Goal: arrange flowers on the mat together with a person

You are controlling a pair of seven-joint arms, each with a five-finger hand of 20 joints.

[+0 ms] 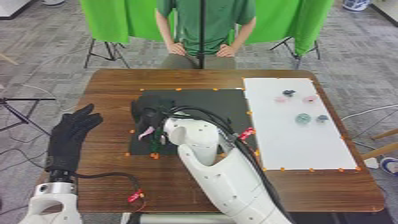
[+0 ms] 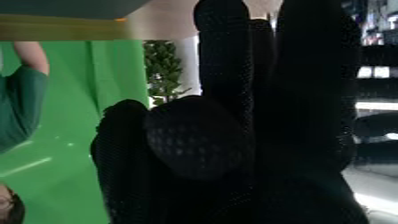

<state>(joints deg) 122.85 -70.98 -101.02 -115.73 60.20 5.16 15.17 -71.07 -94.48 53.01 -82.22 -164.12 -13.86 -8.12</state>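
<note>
Flowers [image 1: 304, 118] on white mat [image 1: 306, 145]

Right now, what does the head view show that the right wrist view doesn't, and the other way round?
Head view: the left hand and the white mat with small flowers on it.

Right wrist view: a leafy plant in the background.

Both: the right hand, the dark mat, and the green curtain.

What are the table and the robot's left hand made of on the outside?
The table looks like wood, smooth with a slight sheen, because it's brown and streaky; it could be a wood-look covering. The left hand seems covered in soft, dull black fabric, since it hardly shines.
</note>
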